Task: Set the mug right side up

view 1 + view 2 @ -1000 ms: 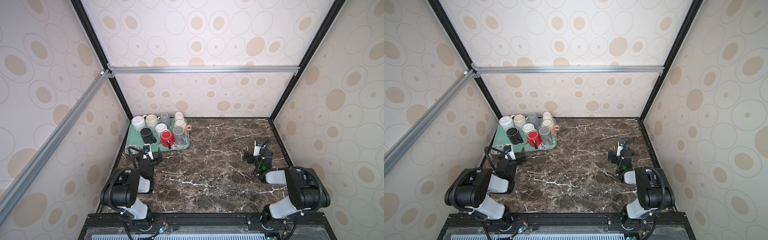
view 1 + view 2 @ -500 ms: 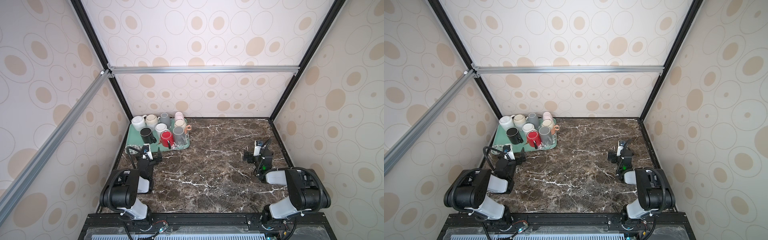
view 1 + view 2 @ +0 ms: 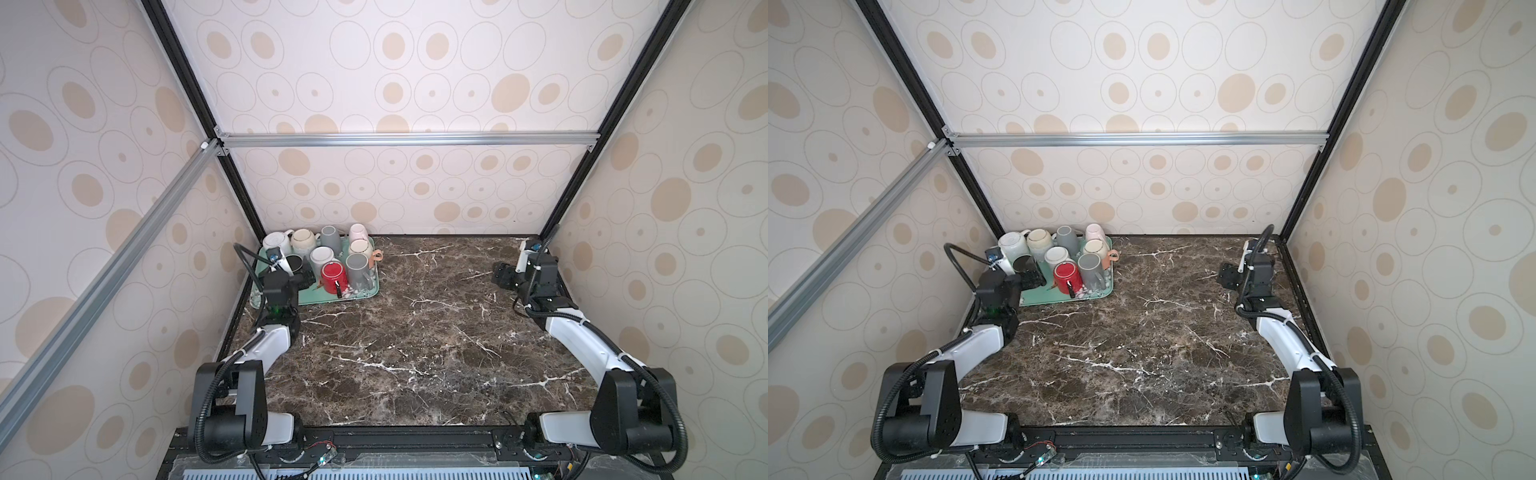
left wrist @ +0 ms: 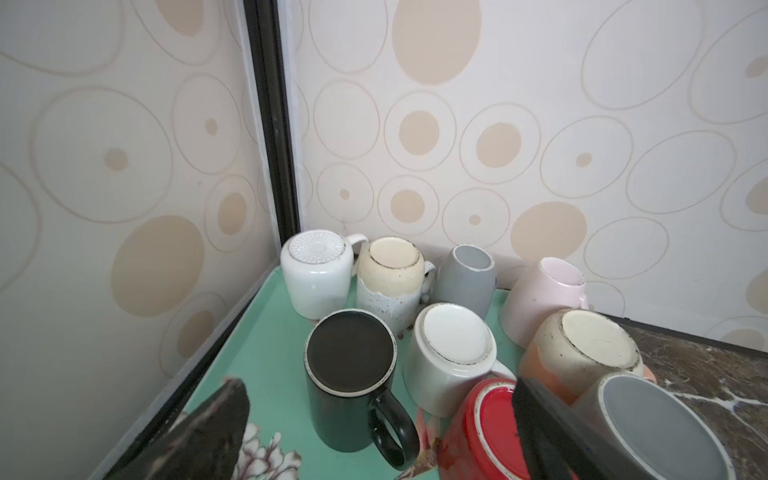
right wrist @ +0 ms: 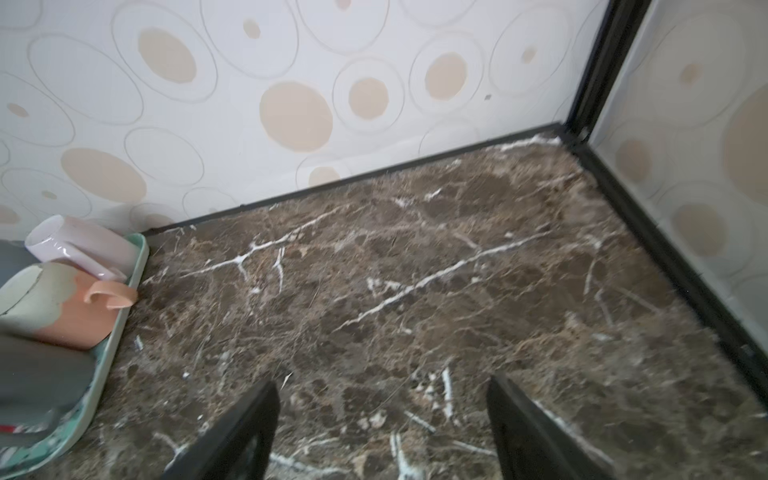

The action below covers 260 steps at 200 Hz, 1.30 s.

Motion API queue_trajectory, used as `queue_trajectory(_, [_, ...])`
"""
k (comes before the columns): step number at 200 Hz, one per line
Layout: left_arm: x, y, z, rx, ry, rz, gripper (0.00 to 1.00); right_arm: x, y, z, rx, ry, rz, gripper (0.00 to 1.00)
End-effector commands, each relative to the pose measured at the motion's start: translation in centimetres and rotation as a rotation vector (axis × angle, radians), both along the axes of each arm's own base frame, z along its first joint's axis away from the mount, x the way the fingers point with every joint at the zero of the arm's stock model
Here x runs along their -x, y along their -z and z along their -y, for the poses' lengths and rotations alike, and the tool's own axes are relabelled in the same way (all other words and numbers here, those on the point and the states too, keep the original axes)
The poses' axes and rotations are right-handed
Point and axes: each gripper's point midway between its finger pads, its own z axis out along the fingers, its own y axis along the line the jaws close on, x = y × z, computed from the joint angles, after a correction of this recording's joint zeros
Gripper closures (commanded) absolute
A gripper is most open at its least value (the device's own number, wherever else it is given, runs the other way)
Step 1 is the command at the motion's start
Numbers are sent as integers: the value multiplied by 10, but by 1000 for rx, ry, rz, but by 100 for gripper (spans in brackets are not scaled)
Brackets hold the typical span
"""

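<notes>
Your left gripper [image 4: 376, 388]: jaws apart, aimed at inverted black mug [image 4: 349, 357], likely for grasp | right gripper [image 5: 382, 382]: jaws apart, parked clear

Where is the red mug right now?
In a top view the red mug sits upside down on the green tray at the table's far left, between the black mug and a grey mug.

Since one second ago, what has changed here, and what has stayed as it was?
Both arms have reached forward. The left gripper has advanced over the green tray toward the black mug, fingers open, holding nothing. The right gripper has moved a little toward the back wall above the tabletop, also empty. The mugs stayed where they were on the tray.
</notes>
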Motion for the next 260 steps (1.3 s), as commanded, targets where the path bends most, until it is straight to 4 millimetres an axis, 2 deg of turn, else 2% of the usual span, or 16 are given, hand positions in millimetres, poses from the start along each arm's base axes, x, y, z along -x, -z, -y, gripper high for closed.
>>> queue_trajectory(1, [-6, 61, 12, 123, 85, -329, 0, 17, 51, -45, -89, -53, -262, 21])
queue_trajectory(18, [-8, 78, 20, 158, 117, -405, 7, 14, 61, -85, -81, -120, -311, 23])
queue_trajectory(21, [-8, 81, 20, 163, 115, -412, 8, 13, 63, -86, -80, -120, -316, 23])
queue_trajectory(26, [-7, 85, 20, 171, 110, -422, 10, 15, 66, -105, -73, -152, -327, 23])
queue_trajectory(50, [-4, 106, 18, 189, 92, -472, 17, 7, 82, -164, -54, -232, -376, 27])
queue_trajectory(80, [-13, 132, 27, 223, 141, -527, 30, -7, 98, -243, 5, -348, -417, 30])
queue_trajectory(100, [-20, 148, 33, 250, 171, -565, 41, -19, 105, -279, 32, -391, -434, 33])
queue_trajectory(113, [-26, 155, 35, 256, 178, -584, 45, -26, 109, -299, 26, -412, -444, 36])
queue_trajectory(134, [-34, 163, 33, 249, 180, -609, 46, -37, 115, -319, -2, -428, -452, 40])
queue_trajectory(177, [-36, 184, 29, 234, 160, -690, 50, -50, 137, -352, -56, -490, -474, 37])
queue_trajectory(224, [-16, 207, 24, 243, 113, -771, 58, -54, 159, -382, -97, -545, -494, 38])
queue_trajectory(242, [-8, 209, 24, 252, 102, -788, 61, -53, 168, -386, -79, -549, -505, 39])
queue_trajectory(260, [1, 211, 26, 262, 95, -806, 61, -50, 178, -384, -70, -541, -531, 45])
